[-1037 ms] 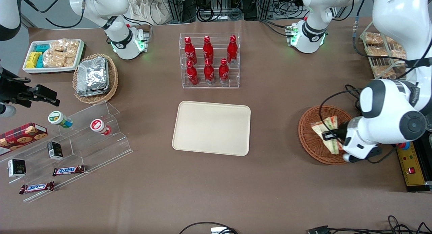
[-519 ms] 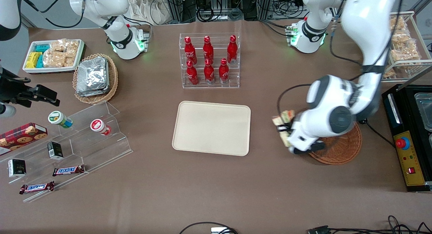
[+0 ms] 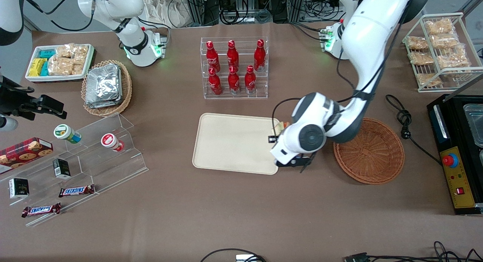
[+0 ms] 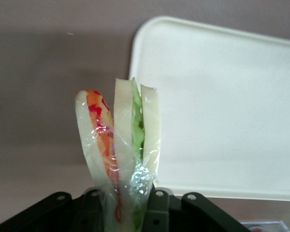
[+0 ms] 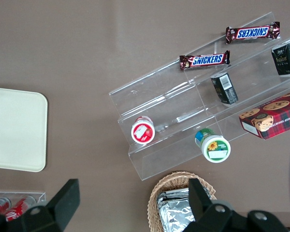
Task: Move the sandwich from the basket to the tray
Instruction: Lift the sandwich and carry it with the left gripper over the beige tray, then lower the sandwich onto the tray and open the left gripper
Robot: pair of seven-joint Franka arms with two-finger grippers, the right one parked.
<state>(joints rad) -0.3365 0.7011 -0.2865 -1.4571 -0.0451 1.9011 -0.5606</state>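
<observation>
My left gripper (image 3: 278, 135) hangs above the edge of the cream-beige tray (image 3: 226, 141) that faces the basket. It is shut on the sandwich (image 4: 123, 145), a plastic-wrapped wedge of pale bread with orange-red and green filling. In the front view only a sliver of the sandwich (image 3: 281, 127) shows past the wrist. In the left wrist view the gripper (image 4: 125, 212) holds the sandwich over brown table beside the tray (image 4: 222, 111). The reddish-brown wicker basket (image 3: 369, 150) sits empty toward the working arm's end of the table.
A clear rack of red bottles (image 3: 234, 67) stands farther from the front camera than the tray. A wire rack of bagged snacks (image 3: 437, 50) and a black control box (image 3: 456, 179) lie toward the working arm's end. A tan basket with foil packs (image 3: 105, 86) and clear stepped shelves (image 3: 94, 156) lie toward the parked arm's end.
My gripper lifted the sandwich out of the basket and carried it toward the tray. The basket is now empty and mostly in view.
</observation>
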